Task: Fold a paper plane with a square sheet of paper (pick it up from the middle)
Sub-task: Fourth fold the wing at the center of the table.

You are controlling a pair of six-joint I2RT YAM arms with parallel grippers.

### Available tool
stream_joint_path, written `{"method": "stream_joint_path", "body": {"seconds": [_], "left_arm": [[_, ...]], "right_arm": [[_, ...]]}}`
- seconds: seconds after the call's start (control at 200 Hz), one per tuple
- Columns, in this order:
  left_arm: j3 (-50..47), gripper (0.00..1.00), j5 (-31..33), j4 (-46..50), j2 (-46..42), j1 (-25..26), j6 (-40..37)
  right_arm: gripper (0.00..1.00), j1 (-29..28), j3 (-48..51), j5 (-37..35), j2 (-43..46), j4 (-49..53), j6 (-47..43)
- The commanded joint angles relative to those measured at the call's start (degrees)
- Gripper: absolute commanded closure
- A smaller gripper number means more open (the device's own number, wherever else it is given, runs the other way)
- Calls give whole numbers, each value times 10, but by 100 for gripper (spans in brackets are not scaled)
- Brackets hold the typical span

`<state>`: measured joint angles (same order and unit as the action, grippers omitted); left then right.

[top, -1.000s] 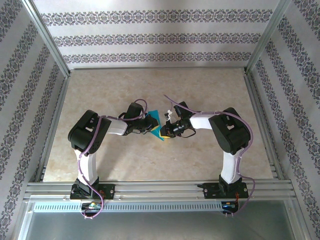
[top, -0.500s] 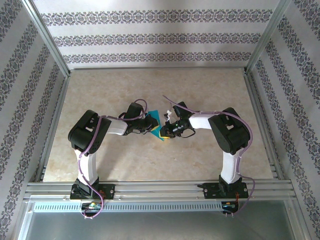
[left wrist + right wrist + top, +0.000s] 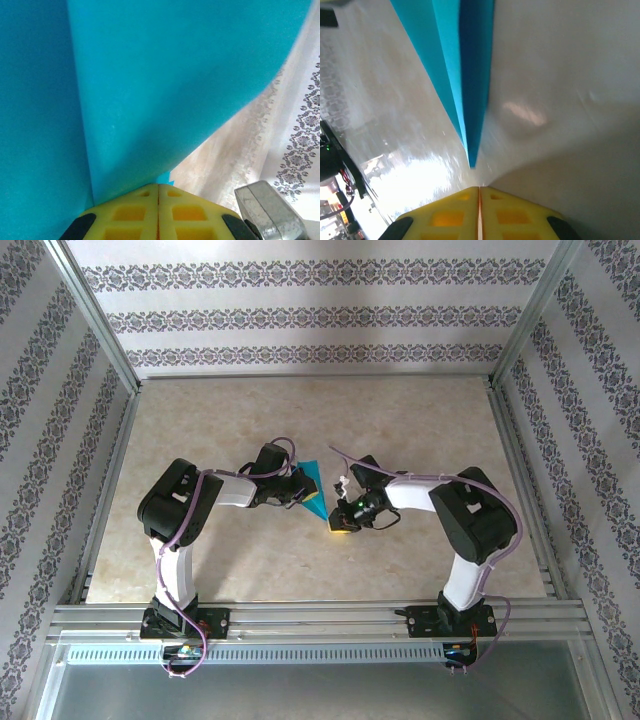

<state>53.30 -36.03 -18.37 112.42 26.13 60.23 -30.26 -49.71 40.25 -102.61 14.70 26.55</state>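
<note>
Paper plane (image 3: pixel 316 494) sat clamped in your left jaws, probably to keep the folds steady; your right jaws were slightly open, empty, just beside its pointed tip.

lab test cell — aluminium frame (image 3: pixel 95 315), wallpapered panels (image 3: pixel 320 315)

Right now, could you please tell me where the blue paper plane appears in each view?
Top external: paper plane at the centre of the table.
Left wrist: upper left, above the left hand.
Right wrist: narrow wedge from the top edge, pointing at the right hand.
Shared landmark: the beige table.
</note>
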Motion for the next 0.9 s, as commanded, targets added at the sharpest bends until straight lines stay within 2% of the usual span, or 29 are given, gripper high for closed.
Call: {"method": "stream_joint_path", "body": {"seconds": [0.0, 0.11, 0.42, 0.894], "left_arm": [[-3, 92, 25, 67, 29, -8, -15], [-3, 92, 23, 65, 29, -7, -15], [-5, 92, 19, 61, 27, -8, -7], [2, 90, 1, 43, 4, -8, -8]], "right_arm": [[87, -5, -6, -22, 50, 38, -17], [87, -9, -38, -36, 60, 29, -17], [90, -22, -118, -74, -20, 20, -9], [93, -23, -98, -118, -79, 47, -14]]}}
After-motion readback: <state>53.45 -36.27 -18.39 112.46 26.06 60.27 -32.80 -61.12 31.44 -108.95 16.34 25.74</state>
